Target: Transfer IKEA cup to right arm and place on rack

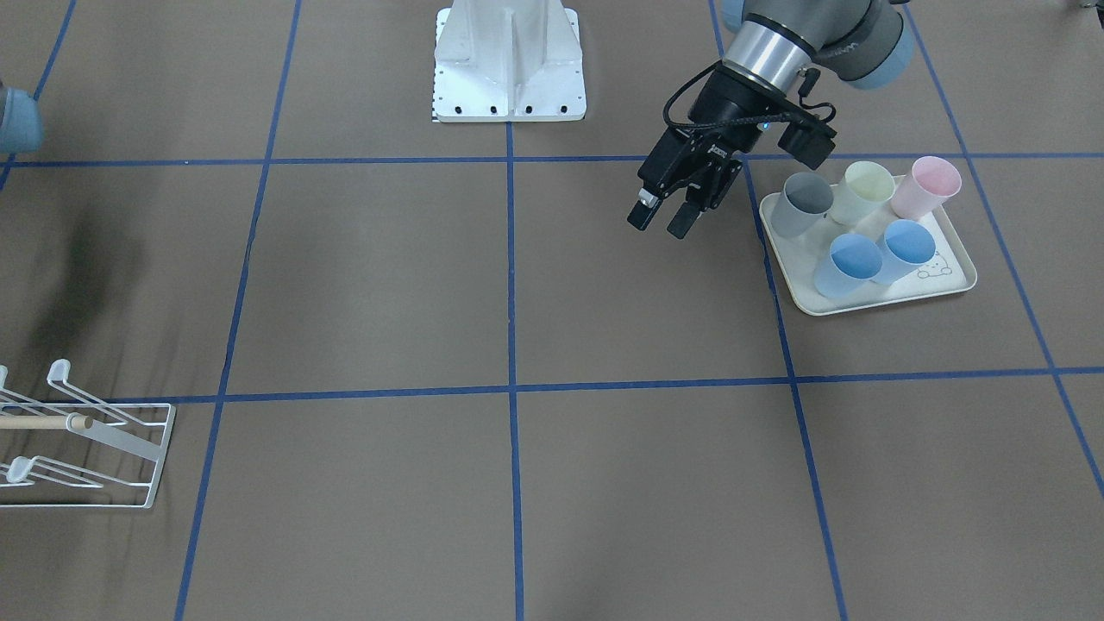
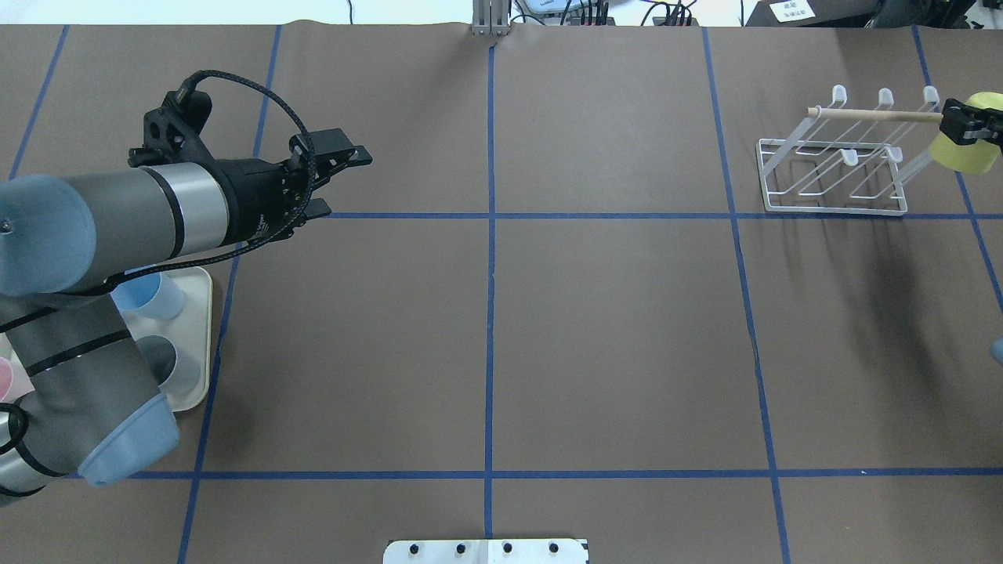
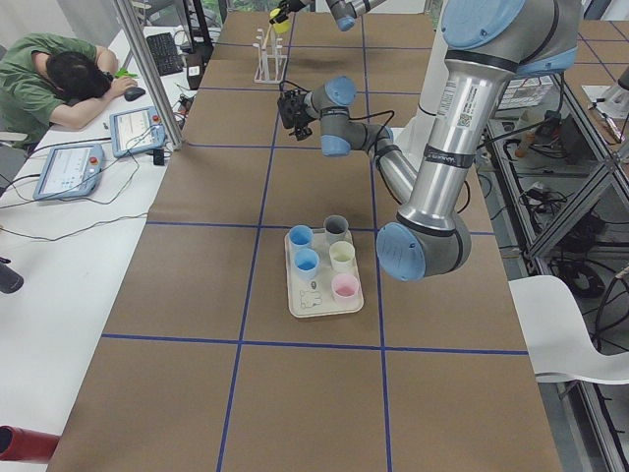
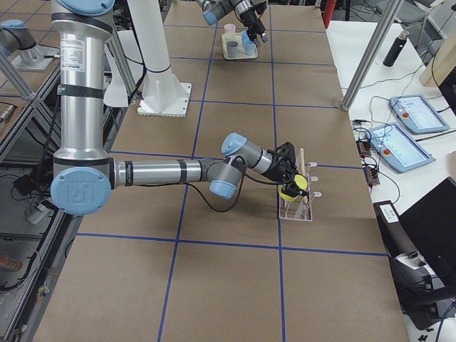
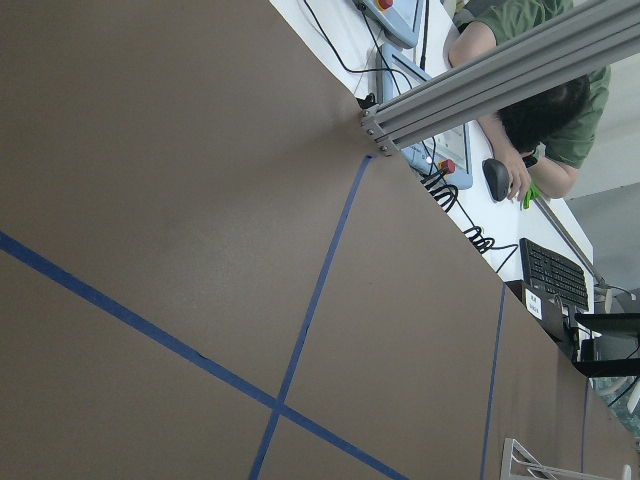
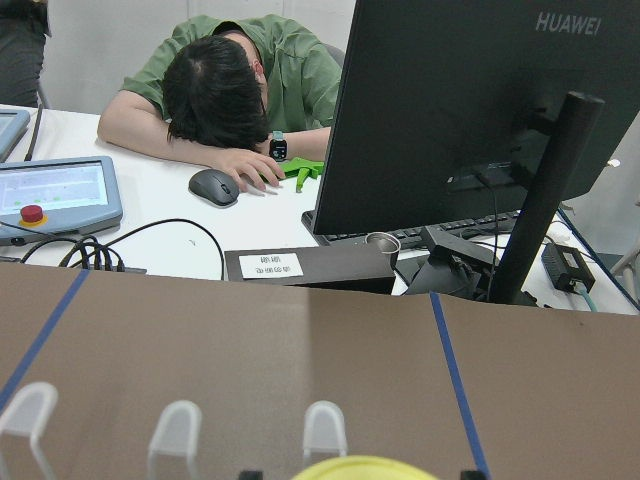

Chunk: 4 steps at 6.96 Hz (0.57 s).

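Note:
The IKEA cup (image 2: 968, 157), yellow, hangs tilted at the right end of the white wire rack (image 2: 846, 160), level with the wooden dowel. My right gripper (image 2: 975, 129) is shut on the cup's base end. The side view shows that cup (image 4: 293, 189) just over the rack (image 4: 299, 203). In the right wrist view only the cup's base (image 6: 360, 468) shows, with the rack's tabs (image 6: 325, 425) just beyond it. My left gripper (image 2: 345, 182) hovers open and empty over the table, beside the cup tray; from the front the left gripper (image 1: 660, 222) also holds nothing.
A cream tray (image 1: 862, 306) holds several cups: grey (image 1: 802, 203), pale yellow (image 1: 867, 191), pink (image 1: 927, 185) and two blue. The robot's white base (image 1: 509, 60) stands at the table's edge. A person (image 6: 240, 90) rests at a desk beyond the far edge.

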{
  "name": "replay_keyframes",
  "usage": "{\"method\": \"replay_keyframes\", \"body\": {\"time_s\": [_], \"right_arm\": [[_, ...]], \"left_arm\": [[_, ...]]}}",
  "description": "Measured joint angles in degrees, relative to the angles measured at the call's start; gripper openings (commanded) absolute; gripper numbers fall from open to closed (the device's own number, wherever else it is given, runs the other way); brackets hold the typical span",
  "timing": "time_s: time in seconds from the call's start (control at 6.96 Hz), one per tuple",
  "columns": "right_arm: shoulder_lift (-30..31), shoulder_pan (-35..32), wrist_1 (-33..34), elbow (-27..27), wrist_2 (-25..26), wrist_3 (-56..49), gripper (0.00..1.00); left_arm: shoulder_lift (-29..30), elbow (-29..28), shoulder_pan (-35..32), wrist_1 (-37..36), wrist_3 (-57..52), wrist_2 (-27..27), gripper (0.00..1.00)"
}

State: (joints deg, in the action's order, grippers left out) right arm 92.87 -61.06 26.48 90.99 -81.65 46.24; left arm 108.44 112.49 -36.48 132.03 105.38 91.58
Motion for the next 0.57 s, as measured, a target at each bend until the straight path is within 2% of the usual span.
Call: {"method": "replay_keyframes", "body": {"time_s": [0.14,0.29,0.57], "right_arm": [[-0.43,0.15,-0.02,-0.6,0.0,0.05,0.62],[-0.64,0.2,-0.05,-0.96,-0.01,0.05,1.0],[-0.8,0.19,-0.43,-1.02,-0.46,-0.06,1.0]], "left_arm": [[-0.27,0.0,0.03,0.09,0.0,0.0,0.99],[-0.42,0.01,0.06,0.16,0.0,0.0,0.99],[-0.52,-0.02,0.04,0.23,0.0,0.0,0.99]]}}
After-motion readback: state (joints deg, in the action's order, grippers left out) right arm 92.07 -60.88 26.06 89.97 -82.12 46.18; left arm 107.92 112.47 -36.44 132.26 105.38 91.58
